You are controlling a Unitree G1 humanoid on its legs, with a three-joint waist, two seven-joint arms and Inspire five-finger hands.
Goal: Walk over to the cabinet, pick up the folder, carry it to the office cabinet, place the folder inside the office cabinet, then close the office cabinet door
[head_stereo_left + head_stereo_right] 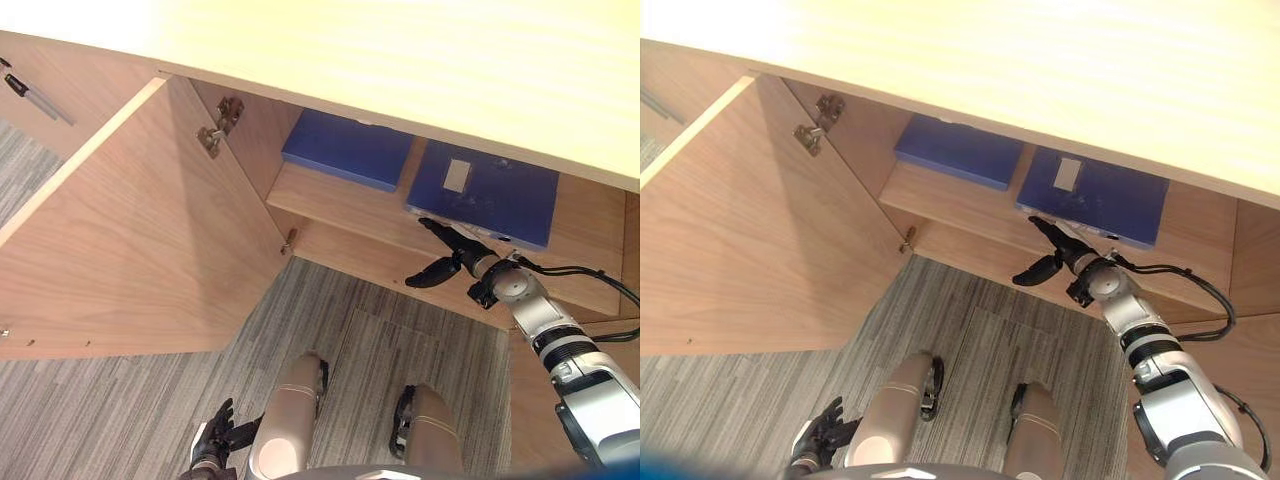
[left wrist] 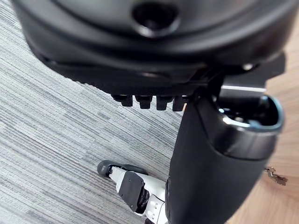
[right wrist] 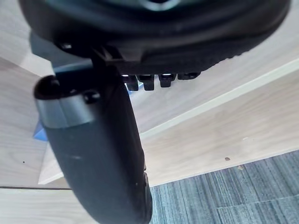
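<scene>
Light-wood office cabinet, its wooden door (image 1: 130,230) swung wide open on the robot's left. On the wooden shelf (image 1: 340,205) inside lie two flat folders. The dark blue folder with a white label (image 1: 490,195) is at the shelf's right end, its near side close to the front edge. A plain blue folder (image 1: 345,150) sits further left and close beside it.

The right hand (image 1: 462,258) is at the front edge of the shelf, just below the labelled folder. Fingers straight and pointing at the folder's near edge, thumb spread wide below, holding nothing. Contact with the folder cannot be told. The left hand (image 1: 213,437) hangs low over the grey striped carpet (image 1: 380,340), fingers relaxed, empty.

Step, judged: the folder looks already placed inside, at the release end of placing. Next: pull the right hand clear of the shelf, then get a hand behind the open door and swing it shut without clipping the arm.
</scene>
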